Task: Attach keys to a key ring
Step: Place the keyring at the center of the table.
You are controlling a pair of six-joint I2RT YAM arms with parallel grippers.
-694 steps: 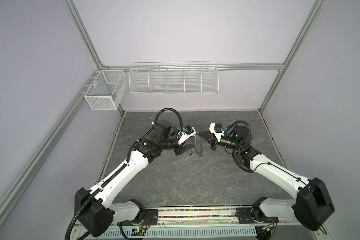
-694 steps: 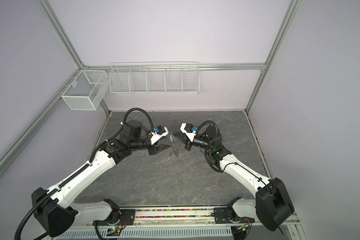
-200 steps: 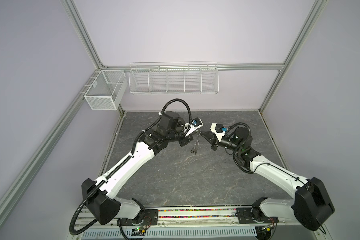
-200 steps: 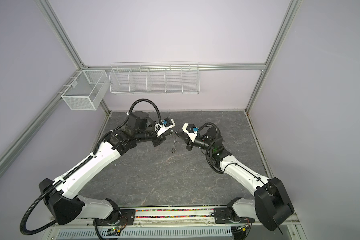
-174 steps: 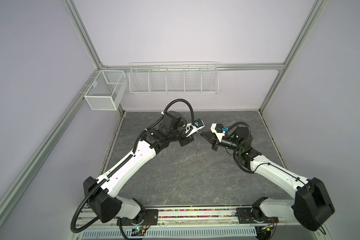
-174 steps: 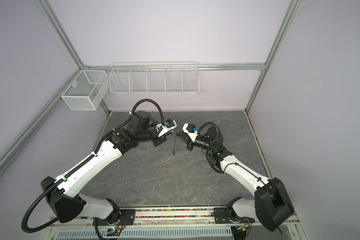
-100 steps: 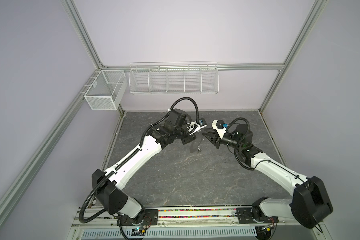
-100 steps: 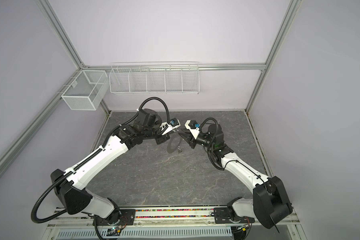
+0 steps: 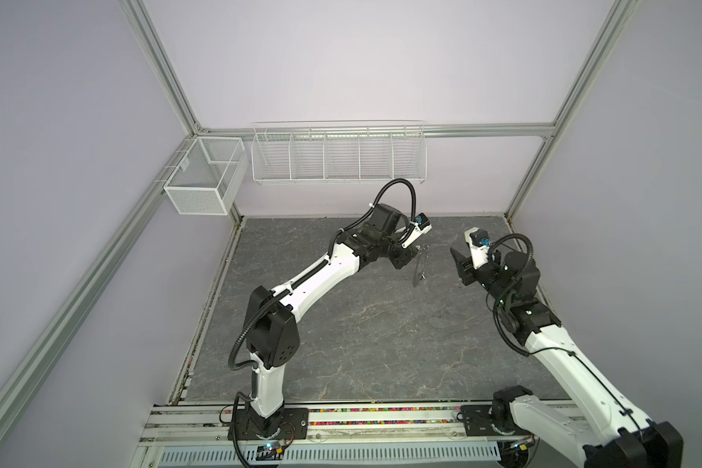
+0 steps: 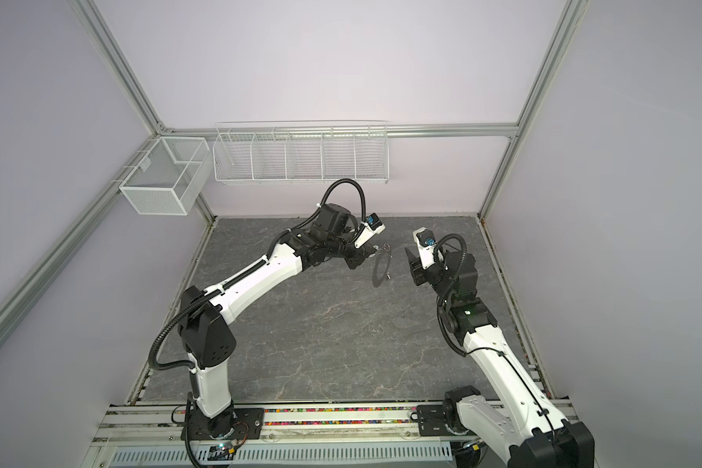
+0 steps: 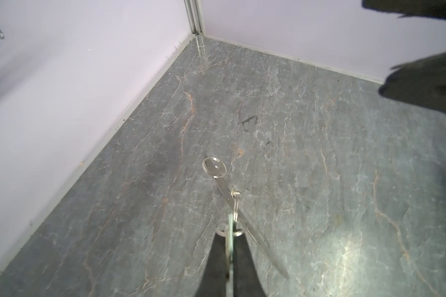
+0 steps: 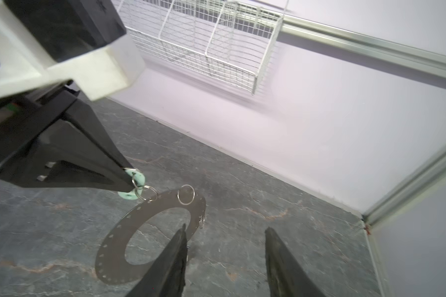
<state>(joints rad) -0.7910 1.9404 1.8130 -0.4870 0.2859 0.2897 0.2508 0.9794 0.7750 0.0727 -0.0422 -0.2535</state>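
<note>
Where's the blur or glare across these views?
Right wrist view: white wire basket smeared, flat grey metal key ring crisp. Left wrist view: one end of that ring blurs out, sheen on the grey stone tabletop. Both top views: sharp, evenly lit.

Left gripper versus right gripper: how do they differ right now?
The left gripper is shut on the pale green tag, with the key ring disc hanging from it; the right gripper is open and empty, apart from the disc. Both have black tapered fingers.
</note>
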